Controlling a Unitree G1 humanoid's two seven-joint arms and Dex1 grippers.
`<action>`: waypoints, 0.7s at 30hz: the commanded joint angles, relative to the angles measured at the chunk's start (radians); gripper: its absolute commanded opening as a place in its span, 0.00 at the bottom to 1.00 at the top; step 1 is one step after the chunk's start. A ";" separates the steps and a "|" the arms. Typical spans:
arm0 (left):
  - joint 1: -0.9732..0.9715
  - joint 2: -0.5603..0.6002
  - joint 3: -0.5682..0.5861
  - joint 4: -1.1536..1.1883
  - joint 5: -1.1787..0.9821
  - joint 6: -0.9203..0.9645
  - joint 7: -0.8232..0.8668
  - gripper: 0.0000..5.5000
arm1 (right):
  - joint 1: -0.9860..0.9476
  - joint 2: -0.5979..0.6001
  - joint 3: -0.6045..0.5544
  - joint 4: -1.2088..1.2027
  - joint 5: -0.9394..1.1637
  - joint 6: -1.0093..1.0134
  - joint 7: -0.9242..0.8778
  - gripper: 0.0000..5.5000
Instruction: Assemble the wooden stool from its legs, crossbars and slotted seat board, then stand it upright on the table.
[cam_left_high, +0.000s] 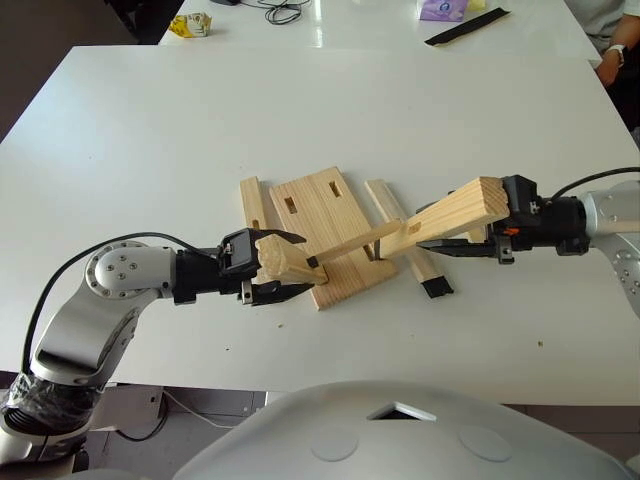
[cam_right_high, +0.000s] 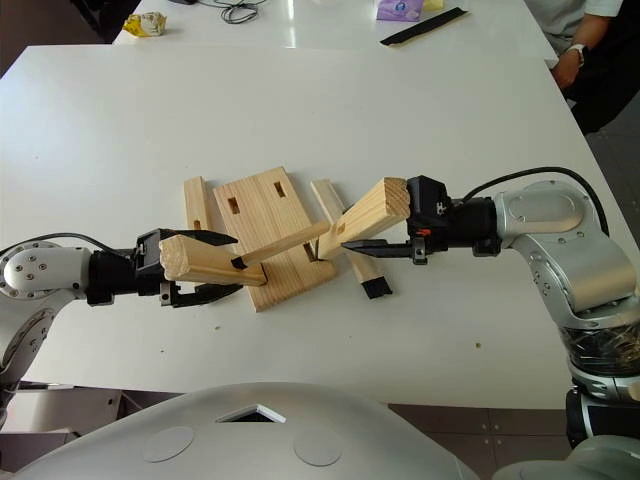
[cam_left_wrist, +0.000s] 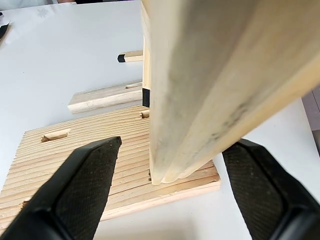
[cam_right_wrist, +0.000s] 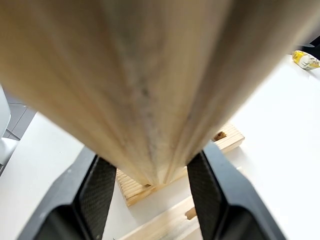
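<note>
Now keeping the open fingers of the left gripper (cam_left_wrist: 175, 150) around one stool leg, which stands in the seat board. Pinching a second leg (cam_left_high: 460, 210) between the fingers of the right gripper (cam_right_wrist: 150, 165), with a thin crossbar (cam_left_high: 355, 243) reaching from the first leg towards it. Hanging the second leg just above the seat board (cam_left_high: 315, 200), with one loose wooden piece (cam_left_high: 252, 205) beside the board beyond the left fingers and another loose piece (cam_left_high: 385, 205) under the right fingers.

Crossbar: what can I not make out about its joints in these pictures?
Eye views: whether the crossbar sits inside the right leg is too small to tell.
Left wrist view: the left leg hides the crossbar.
Right wrist view: the blurred right leg hides it too.
</note>
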 joint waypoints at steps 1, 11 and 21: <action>-0.003 0.003 -0.004 0.016 0.024 -0.011 0.009 0.66 | -0.026 -0.003 -0.032 -0.011 0.026 0.027 -0.009 0.37; -0.048 0.009 0.010 0.118 0.055 -0.053 0.000 0.66 | 0.001 -0.010 -0.054 0.018 -0.019 -0.006 0.005 0.37; -0.059 0.020 0.013 0.172 0.081 -0.106 -0.030 0.66 | 0.077 0.003 -0.020 -0.018 -0.072 -0.058 0.011 0.37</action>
